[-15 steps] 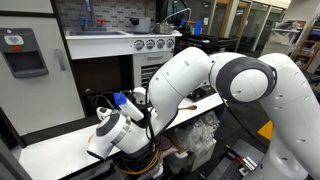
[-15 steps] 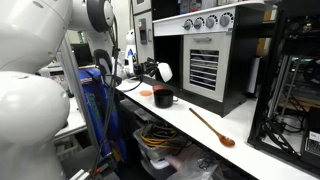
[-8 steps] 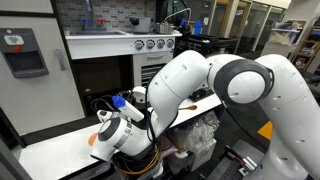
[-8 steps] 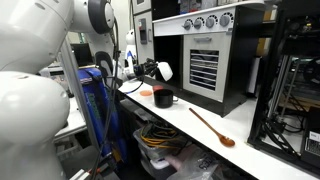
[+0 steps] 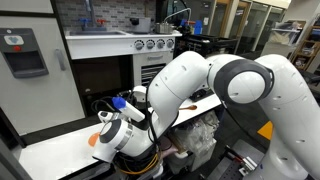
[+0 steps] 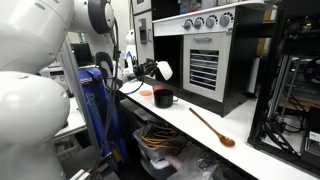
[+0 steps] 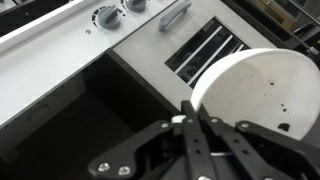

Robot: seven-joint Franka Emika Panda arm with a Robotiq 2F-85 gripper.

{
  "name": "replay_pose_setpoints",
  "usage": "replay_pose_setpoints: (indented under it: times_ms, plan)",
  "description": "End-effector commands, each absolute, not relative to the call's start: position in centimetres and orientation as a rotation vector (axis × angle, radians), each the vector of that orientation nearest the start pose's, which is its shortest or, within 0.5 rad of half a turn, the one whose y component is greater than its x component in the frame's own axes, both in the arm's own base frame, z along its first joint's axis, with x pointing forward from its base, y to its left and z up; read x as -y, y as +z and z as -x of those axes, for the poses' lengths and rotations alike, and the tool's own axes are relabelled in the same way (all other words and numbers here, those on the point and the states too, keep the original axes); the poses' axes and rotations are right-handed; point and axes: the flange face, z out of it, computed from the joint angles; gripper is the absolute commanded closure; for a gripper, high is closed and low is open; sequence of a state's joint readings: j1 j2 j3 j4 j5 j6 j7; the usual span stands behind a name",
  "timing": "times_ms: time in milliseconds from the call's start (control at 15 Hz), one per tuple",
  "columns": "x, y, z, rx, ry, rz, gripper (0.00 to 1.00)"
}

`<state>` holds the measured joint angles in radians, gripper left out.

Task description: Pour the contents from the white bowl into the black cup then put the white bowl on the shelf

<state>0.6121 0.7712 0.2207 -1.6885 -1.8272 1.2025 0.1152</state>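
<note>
The white bowl (image 6: 164, 71) is seen in an exterior view held in the air close to the front of the cabinet unit (image 6: 215, 60) and tipped steeply onto its side. The black cup (image 6: 163, 98) stands below it on the countertop (image 6: 200, 138) at the foot of the cabinet unit. An orange disc (image 6: 147, 92) lies just beside the cup, to its left along the countertop. A wooden spoon (image 6: 212, 127) is laid on the countertop further along the unit's front. Not all of this is shown in an exterior view filled by the robot arm (image 5: 215, 90), where the grasp is covered. There the cabinet unit's dark recess (image 5: 100, 70) and its row of knobs (image 5: 152, 44) are plainly seen. The inside of the bowl is shown by the wrist view alone: it is white, marked with a few dark specks, and is set against the slotted panel of the cabinet unit. The gripper (image 7: 189, 108) is seen there from behind, and its fingers (image 7: 192, 140) are drawn almost together. The rim of the bowl is pinched between them, and nothing else is touched by them.
</note>
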Motion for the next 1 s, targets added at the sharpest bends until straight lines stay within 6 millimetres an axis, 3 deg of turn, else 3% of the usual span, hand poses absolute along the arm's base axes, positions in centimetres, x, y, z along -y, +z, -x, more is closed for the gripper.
replay_pose_setpoints:
  times_ms: [0,933]
  plan:
    - [-36.6,23.3,-53.3,-0.837,-0.006,-0.922,0.99]
    - [-37.0,22.9,-52.4,-0.849,-0.004,-0.829,0.99]
